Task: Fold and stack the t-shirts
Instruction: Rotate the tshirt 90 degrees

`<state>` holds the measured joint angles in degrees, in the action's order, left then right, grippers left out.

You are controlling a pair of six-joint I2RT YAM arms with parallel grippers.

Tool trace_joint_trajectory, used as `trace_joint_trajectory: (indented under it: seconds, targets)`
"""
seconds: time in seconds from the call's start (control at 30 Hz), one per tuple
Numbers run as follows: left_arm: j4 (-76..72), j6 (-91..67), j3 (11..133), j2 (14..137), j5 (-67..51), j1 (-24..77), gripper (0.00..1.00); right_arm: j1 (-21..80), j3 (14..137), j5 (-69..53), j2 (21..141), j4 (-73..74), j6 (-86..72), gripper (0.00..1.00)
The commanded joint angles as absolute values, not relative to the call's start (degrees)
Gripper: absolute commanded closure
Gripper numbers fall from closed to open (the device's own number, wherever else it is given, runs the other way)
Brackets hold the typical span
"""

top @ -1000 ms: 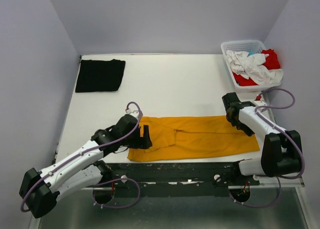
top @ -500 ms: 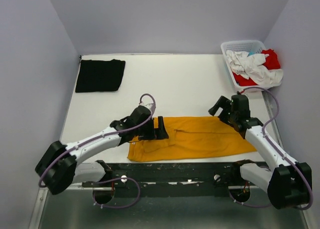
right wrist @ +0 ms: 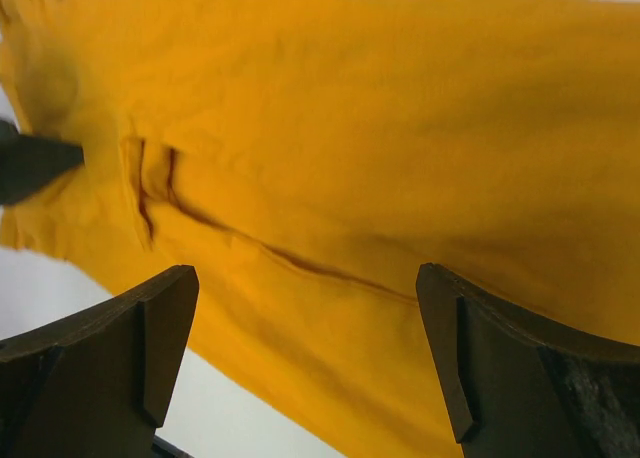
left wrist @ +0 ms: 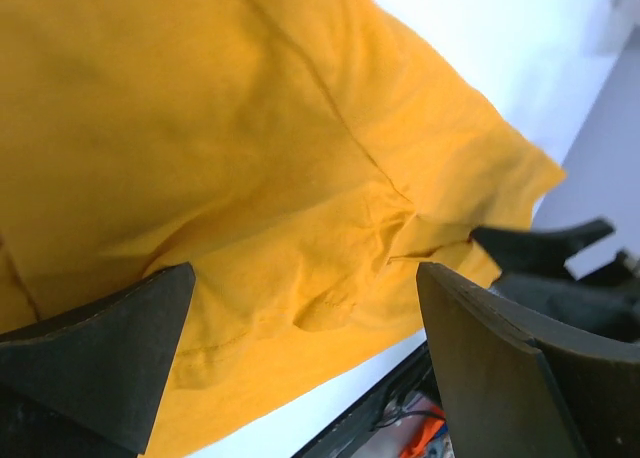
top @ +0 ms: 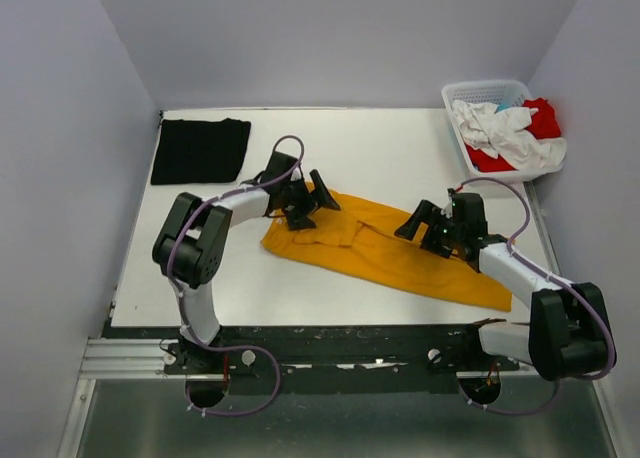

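The mustard t-shirt (top: 395, 260) lies flat on the white table (top: 380, 158) as a long narrow band, slanting from left of centre down toward the near right edge. We judge its sides are already folded in, since a sleeve seam and a layered edge show along the middle in both wrist views (left wrist: 250, 128) (right wrist: 400, 128). It reads to us as half-folded, with the crosswise fold not yet made.

The left gripper (top: 312, 200) sits at the band's far left end, and the right gripper (top: 418, 223) sits over its middle, on the far edge. Both have their jaws spread wide with nothing in them. From each wrist camera (left wrist: 305, 278) (right wrist: 305, 278) we see the cloth lying below and between the fingers, unclamped. We judge that the left fingertips touch the fabric, but we cannot tell whether the right ones touch it or sit just above it. This looks to us like open fingers pressing on the shirt, at least at the left, and sliding it round on the table.

The black t-shirt (top: 200, 150) lies folded square in the far left corner, well apart from the work. We take it as the base of the stack. A white t-shirt (top: 500, 128) and a red t-shirt (top: 545, 118) are heaped unfolded in the lattice basket (top: 485, 84) at the far right.
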<state>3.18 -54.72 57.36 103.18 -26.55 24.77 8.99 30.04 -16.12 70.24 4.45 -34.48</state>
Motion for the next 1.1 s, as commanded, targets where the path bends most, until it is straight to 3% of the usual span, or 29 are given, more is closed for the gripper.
trace_joint_trajectory:
  seconds: [0.0, 0.33, 0.5, 0.73, 0.93, 1.07]
  targets:
    - [25.9, -50.9, 74.8, 114.4, -21.4, 21.9, 0.02, 9.6, 31.1, -18.9, 72.4, 2.1, -33.7, 0.00]
    - [33.6, -44.9, 90.5, 122.3, -24.6, 19.8, 0.01, 9.6, 34.8, -4.7, 70.7, 9.7, -31.0, 0.00]
    - [38.5, -43.3, 98.8, 126.6, -25.2, 19.1, 0.01, 9.4, 37.4, 10.2, 73.1, 14.4, -35.4, 0.00]
    - [37.9, -40.8, 107.8, 129.3, -25.9, 17.7, 0.01, 9.4, 39.7, 4.8, 83.0, 16.7, -37.8, 0.00]
    - [43.2, -40.0, 116.4, 135.4, -29.9, 17.4, 0.02, 9.7, 33.6, -12.1, 75.7, 19.3, -39.4, 0.00]
    - [42.9, -40.2, 116.3, 135.3, -30.2, 16.5, 0.02, 13.3, 30.3, -13.4, 68.1, 27.0, -42.5, 0.00]
